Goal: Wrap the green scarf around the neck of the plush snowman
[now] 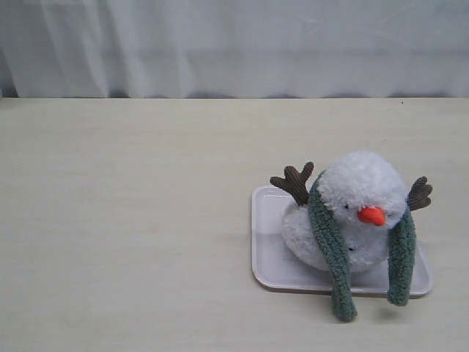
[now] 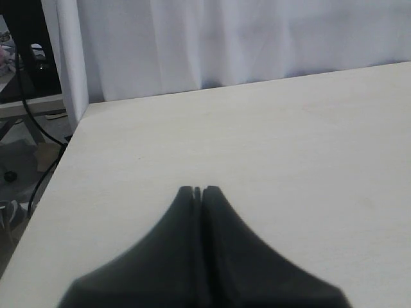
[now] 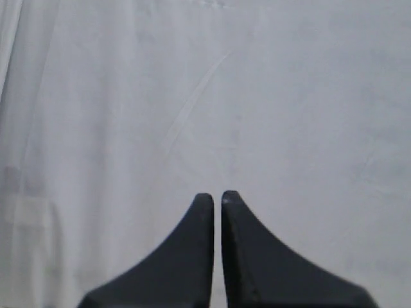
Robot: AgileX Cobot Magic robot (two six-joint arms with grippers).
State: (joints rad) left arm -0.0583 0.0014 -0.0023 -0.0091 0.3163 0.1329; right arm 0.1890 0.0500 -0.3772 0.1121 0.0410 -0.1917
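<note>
A: Where was the plush snowman seen?
B: It was seated on a white tray, on the right of the table in the exterior view. The green scarf was draped behind its head, with both ends hung down the front, one on each side of the orange nose.
A: Claws?
B: The left gripper was pressed together with nothing pinched, held over the tabletop. The right gripper was likewise closed and empty, pointed at the white curtain.
</note>
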